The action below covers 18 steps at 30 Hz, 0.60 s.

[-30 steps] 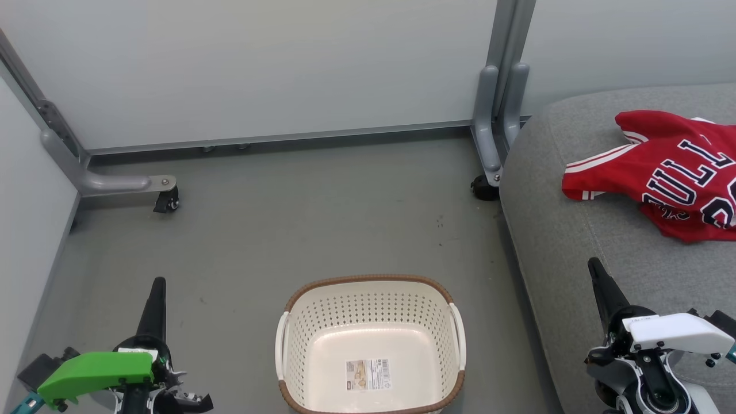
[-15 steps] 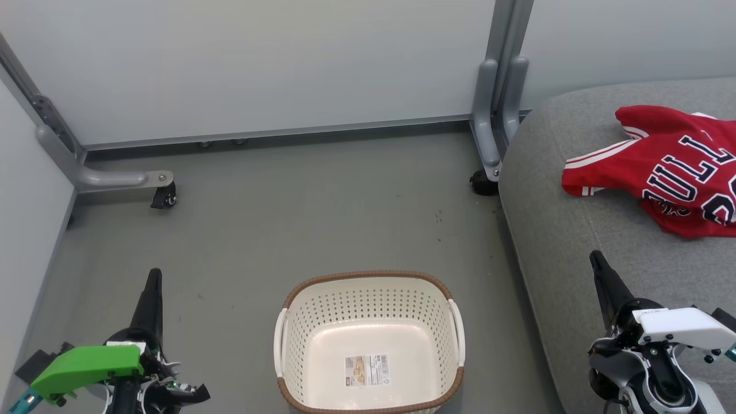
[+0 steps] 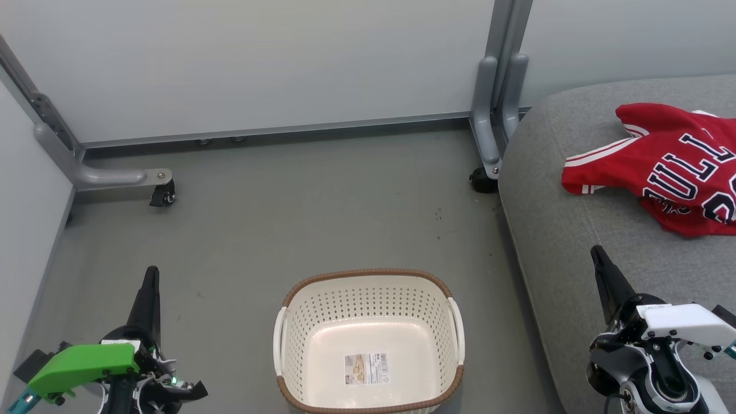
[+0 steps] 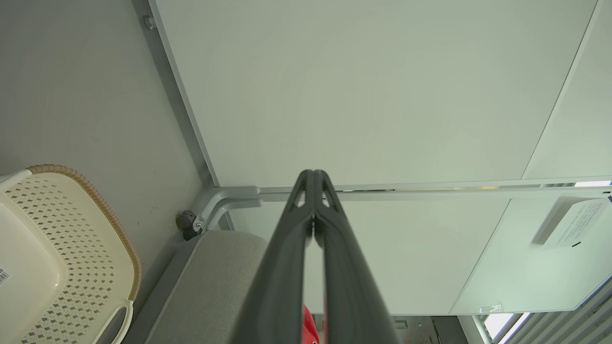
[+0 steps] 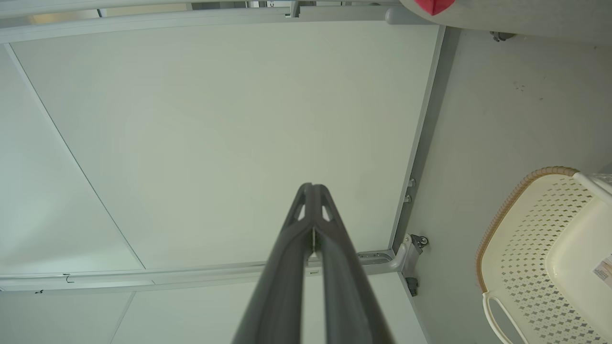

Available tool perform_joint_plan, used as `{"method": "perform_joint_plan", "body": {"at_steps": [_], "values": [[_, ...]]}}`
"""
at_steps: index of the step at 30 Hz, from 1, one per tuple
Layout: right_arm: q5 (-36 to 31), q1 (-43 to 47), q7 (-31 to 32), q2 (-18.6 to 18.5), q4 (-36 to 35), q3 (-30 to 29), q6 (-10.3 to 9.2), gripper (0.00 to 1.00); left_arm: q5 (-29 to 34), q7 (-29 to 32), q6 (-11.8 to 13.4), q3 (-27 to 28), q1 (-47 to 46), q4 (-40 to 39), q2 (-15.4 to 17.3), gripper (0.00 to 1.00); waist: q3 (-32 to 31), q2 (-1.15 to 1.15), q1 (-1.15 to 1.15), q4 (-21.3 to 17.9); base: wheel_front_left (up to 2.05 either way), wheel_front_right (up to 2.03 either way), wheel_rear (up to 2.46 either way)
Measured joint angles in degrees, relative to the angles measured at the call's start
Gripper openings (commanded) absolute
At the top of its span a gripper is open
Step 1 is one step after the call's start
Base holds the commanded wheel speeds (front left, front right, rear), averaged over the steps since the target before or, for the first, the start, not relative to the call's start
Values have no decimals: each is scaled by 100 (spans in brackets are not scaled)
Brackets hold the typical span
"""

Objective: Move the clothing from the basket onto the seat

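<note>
Beside empty basket (image 3: 368, 307), park left gripper (image 3: 150, 279) and right gripper (image 3: 599, 259), both pinched together, clear of clothing (image 3: 621, 172) on seat (image 3: 552, 241).

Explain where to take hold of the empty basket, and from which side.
Likely the white handle on the right side of the basket, from above with the right gripper. It is a thin loop standing off the wall, the basket stands upright, and that shut gripper is nearest.
</note>
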Motion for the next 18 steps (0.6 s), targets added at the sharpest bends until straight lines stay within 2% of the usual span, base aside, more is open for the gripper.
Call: {"method": "perform_joint_plan", "body": {"at_steps": [18], "values": [[-24,-1,27,23,2,-34,0,0,9,23,-1,33,-3,1,-23,0,-1,0,0,0,0,0,0]]}}
